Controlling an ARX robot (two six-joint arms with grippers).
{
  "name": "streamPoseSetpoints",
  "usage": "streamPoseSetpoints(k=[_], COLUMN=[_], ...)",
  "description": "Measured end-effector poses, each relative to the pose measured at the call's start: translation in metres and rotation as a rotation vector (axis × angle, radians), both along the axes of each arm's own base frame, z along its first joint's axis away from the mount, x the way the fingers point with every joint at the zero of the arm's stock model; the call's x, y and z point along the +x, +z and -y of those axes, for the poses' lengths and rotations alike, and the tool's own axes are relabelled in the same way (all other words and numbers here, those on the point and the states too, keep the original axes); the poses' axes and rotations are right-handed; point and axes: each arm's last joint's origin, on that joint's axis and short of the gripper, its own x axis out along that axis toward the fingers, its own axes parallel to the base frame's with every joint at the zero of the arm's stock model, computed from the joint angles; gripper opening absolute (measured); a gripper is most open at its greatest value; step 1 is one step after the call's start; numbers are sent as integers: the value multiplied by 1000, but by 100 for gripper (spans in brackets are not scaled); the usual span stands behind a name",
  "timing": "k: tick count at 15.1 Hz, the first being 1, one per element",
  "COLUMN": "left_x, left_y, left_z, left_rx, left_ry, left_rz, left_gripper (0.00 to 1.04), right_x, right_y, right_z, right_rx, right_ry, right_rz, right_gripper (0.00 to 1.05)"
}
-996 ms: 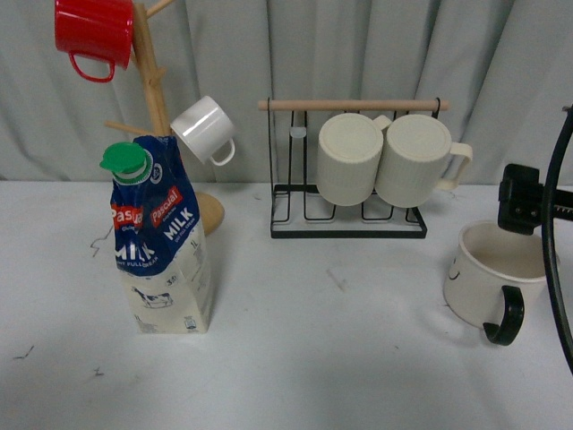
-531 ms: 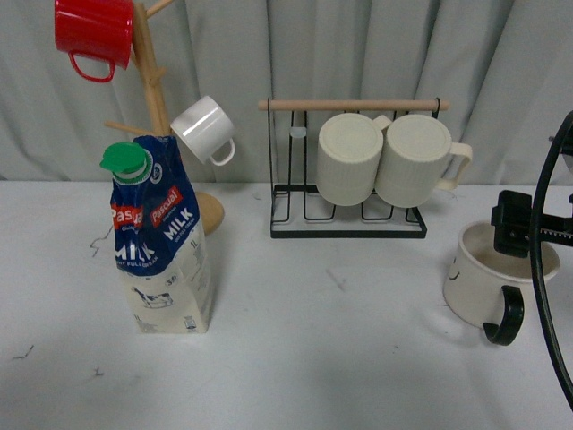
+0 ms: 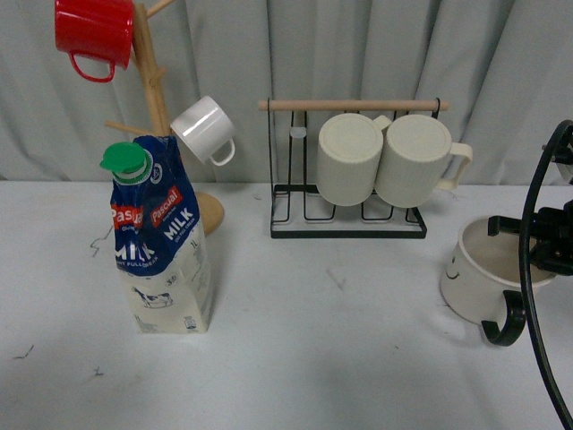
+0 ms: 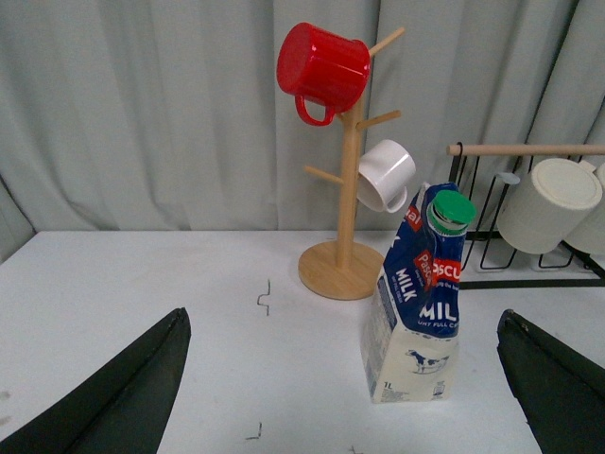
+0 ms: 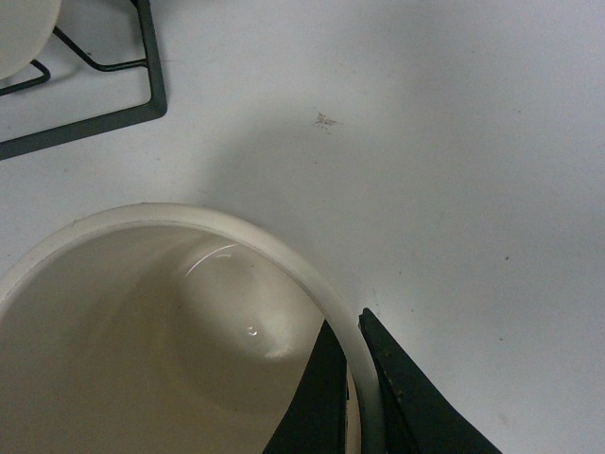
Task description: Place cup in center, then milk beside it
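Reading "Pascual MILK" on one blue-topped green-capped carton (image 3: 161,260), left on white table (image 3: 313,367). One wide cream dark-handled mug (image 3: 474,273) far right, rim pinched by right gripper (image 5: 357,383); left gripper (image 4: 342,320) spread wide. Two ribbed cream mugs (image 3: 349,157) racked.

Table (image 3: 295,358): white surface with a few small dark scuffs; pale pleated curtain (image 3: 358,45) behind. Back left: wooden mug tree (image 3: 154,90) on a round base. Red mug (image 3: 94,31) hangs from an upper peg, small white cup (image 3: 204,128) from a lower one. Centre back: black wire rack (image 3: 349,231) with a wooden top bar, holding two ribbed cream mugs (image 3: 349,159) (image 3: 414,159) side by side, touching, tipped on their sides.
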Motion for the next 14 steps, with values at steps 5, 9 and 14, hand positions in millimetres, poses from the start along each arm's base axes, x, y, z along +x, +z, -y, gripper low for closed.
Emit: streamPoseSetpoints(k=[5,9,14], left_x=[0,0,0], left_y=[0,0,0], left_z=[0,0,0], left_rx=[0,0,0], left_ry=[0,0,0], left_rz=[0,0,0], left_gripper=[98,98,98], right_x=[0,2,2], right_y=[41,51,23], right_z=[-27,-78,-101], right_rx=[20,32,-11], right_ry=[86,216,273], right_rz=[69,34,-106], right_gripper=[4,4,4])
